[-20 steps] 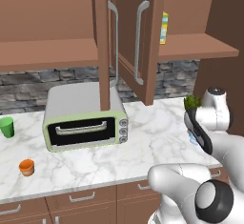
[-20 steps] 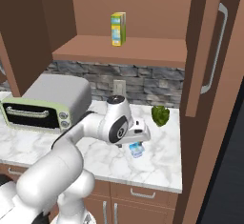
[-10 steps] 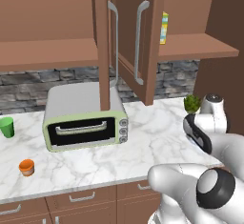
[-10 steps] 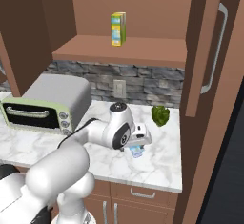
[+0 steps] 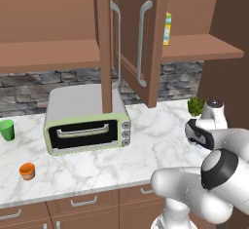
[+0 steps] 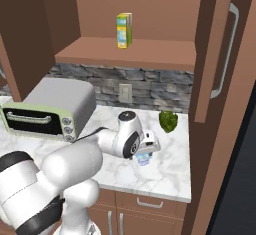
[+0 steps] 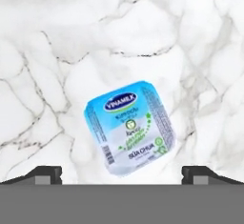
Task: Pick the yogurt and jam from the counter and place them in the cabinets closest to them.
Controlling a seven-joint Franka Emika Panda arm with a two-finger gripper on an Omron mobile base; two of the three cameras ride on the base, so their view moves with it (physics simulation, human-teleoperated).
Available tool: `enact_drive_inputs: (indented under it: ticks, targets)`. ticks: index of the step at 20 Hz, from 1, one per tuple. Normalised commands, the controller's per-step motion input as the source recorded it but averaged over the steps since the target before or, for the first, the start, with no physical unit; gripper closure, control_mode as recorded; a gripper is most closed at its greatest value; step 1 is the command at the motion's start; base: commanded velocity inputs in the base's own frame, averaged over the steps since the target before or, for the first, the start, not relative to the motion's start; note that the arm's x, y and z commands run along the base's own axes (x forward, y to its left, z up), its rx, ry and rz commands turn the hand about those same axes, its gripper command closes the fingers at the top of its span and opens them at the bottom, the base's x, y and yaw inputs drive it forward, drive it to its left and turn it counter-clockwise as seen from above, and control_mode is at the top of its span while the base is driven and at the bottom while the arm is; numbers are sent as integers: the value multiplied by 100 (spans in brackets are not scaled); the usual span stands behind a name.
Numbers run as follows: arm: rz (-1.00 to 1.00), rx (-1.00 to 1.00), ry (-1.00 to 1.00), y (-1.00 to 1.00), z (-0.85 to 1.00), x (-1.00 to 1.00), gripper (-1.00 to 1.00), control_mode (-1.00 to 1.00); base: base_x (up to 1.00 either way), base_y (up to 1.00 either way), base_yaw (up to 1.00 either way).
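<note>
Claw spread wide, hanging just above the yogurt, a blue-and-white tub lying flat on the marble table, tips either side of it, not touching. From the right base view the yogurt sits about midway between the table's front and back edges, just under the claw, green pepper behind. Cabinets open above; small carton on the shelf. Toaster oven well apart.

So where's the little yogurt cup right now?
The yogurt cup sits on the white marble counter right under the open end effector, near the green pepper, below the open cabinet shelf.
</note>
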Motion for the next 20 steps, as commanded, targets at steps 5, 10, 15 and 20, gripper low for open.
enact_drive_inputs:
  ticks: [5,10,15,20]
  targets:
    - [5,0,0,-14,-11,22,-100,-100,0,0,0]
    - [5,0,0,-8,-10,22,-100,-100,0,0,0]
    - [7,0,0,-5,-19,8,-100,-100,0,0,0]
    - [7,0,0,-6,-26,5,-100,-100,0,0,0]
